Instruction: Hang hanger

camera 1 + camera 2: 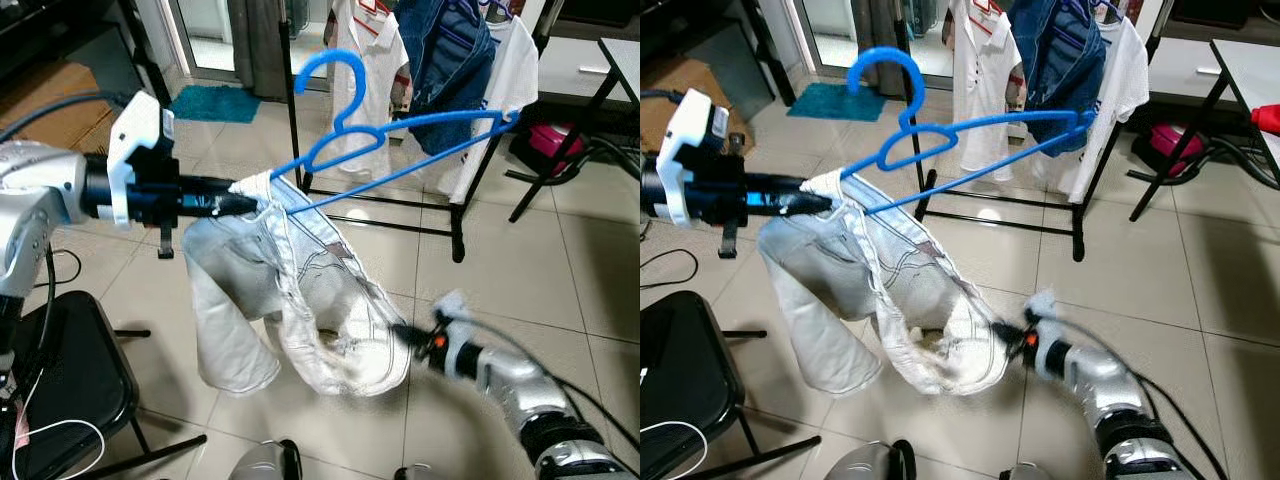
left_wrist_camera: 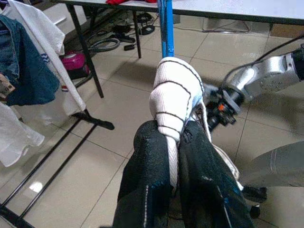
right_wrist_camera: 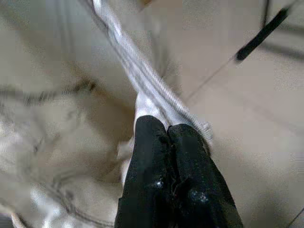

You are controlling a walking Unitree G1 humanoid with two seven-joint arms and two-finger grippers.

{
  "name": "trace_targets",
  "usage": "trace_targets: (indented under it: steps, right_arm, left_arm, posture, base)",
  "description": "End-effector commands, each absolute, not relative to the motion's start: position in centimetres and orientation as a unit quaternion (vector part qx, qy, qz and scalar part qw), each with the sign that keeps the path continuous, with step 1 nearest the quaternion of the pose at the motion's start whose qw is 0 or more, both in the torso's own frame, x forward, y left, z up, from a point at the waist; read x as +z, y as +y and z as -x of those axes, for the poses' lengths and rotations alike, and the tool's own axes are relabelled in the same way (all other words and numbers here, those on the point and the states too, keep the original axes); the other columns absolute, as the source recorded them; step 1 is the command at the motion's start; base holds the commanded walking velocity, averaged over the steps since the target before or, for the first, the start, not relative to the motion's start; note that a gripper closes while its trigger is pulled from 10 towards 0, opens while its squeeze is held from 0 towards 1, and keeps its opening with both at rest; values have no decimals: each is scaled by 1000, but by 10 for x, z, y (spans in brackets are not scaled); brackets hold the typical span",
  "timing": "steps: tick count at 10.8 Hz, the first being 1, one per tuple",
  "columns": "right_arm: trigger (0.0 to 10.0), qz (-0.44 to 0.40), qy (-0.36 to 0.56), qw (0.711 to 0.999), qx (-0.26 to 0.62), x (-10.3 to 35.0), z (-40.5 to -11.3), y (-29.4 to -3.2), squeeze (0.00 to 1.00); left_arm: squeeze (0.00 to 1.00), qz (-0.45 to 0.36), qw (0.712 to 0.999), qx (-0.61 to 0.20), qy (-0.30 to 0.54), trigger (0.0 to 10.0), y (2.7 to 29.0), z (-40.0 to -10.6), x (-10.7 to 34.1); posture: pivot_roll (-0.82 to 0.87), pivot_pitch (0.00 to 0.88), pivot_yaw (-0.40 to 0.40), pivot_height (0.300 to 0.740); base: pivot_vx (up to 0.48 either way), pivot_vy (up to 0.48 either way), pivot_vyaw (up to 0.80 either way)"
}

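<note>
A blue plastic hanger (image 1: 345, 130) tilts in the air, its hook up and its long bar reaching toward the clothes rack (image 1: 455, 215). Pale whitish shorts (image 1: 300, 300) hang from its near end and sag toward the floor. My left gripper (image 1: 250, 203) is shut on the bunched waistband (image 2: 173, 95) where it wraps that end of the hanger (image 2: 166, 28). Lower down on the right, my right gripper (image 1: 400, 335) is shut on the waistband of the shorts (image 3: 57, 95), fingertips (image 3: 152, 128) pressed together over the seam.
The black rack carries white shirts (image 1: 375, 60) and a denim garment (image 1: 450, 60). A black chair (image 1: 60, 370) stands at the lower left with a white cable. A teal mat (image 1: 215, 102), a table leg (image 1: 575, 130) and a pink object (image 1: 557, 140) lie beyond on the tiled floor.
</note>
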State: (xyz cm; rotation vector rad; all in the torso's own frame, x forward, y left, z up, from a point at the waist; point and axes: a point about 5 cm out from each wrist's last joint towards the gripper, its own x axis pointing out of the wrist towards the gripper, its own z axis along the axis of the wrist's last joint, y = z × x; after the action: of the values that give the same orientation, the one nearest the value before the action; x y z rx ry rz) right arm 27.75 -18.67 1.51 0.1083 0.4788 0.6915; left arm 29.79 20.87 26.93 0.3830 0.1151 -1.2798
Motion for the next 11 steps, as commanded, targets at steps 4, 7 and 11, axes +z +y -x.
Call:
trace_targets:
  steps: [4,7,11]
  right_arm:
    - [10000,-37,117,930,346,51,-284,-193,0]
    - [10000,-44,75,901,425,73,-273,-181,1000]
    - [10000,-75,25,871,486,108,-261,-171,1000]
  left_arm:
    - [0,-164,779,-605,25,0,201,-287,271]
    - [0,-152,764,-627,14,0,205,-286,280]
    - [0,-151,737,-658,32,0,219,-281,299]
  posture:
    - [-64,51,75,740]
    - [-47,59,94,740]
    - [-13,88,137,740]
  base:
    - [0,0,0]
    - [0,0,0]
    - [0,0,0]
